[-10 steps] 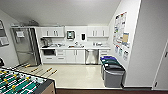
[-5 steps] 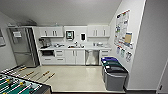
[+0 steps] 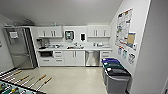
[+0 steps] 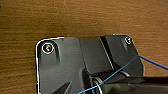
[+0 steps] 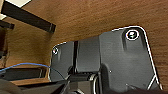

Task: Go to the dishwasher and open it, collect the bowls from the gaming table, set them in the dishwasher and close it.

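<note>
A small kitchenette with a pale floor lies ahead, white cabinets along the far wall. The dishwasher sits shut in that cabinet row, right of centre under the counter. Just right of it and nearer stand lidded bins. A steel fridge stands far left. A table-football table juts in at near left. Both wrist views face a brown wood-grain surface; whether either pincer is open or closed cannot be told.

foosball table cropped, countertop items perhaps blurred
</note>
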Robot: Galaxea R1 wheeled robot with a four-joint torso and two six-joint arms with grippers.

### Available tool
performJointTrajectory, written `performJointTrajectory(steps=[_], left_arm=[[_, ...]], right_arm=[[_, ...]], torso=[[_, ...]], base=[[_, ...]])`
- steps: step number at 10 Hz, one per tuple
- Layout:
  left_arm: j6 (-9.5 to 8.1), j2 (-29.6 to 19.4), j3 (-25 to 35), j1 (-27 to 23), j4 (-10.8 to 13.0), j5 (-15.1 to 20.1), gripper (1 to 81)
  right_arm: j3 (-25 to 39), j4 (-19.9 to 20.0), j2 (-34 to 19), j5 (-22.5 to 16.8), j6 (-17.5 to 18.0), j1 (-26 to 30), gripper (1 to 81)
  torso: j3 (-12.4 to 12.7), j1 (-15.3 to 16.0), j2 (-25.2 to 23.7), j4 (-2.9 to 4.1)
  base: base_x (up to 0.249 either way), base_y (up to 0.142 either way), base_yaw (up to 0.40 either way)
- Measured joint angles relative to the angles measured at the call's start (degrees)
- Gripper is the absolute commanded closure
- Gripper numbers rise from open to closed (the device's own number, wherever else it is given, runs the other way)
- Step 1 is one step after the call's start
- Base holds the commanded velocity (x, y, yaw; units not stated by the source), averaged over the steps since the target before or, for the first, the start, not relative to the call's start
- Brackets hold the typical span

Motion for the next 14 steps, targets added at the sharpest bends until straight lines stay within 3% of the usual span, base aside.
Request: performJointTrajectory(steps=[14], left_arm=[[0.0, 0.02, -0.06, 0.0, 0.0, -0.55, 1.0]], right_arm=[[-0.43, 0.0, -0.04, 0.09, 0.0, -0.02, 1.0]], torso=[[0.0, -0.02, 0.0, 0.0]], base=[[0.225, 0.0, 0.0]])
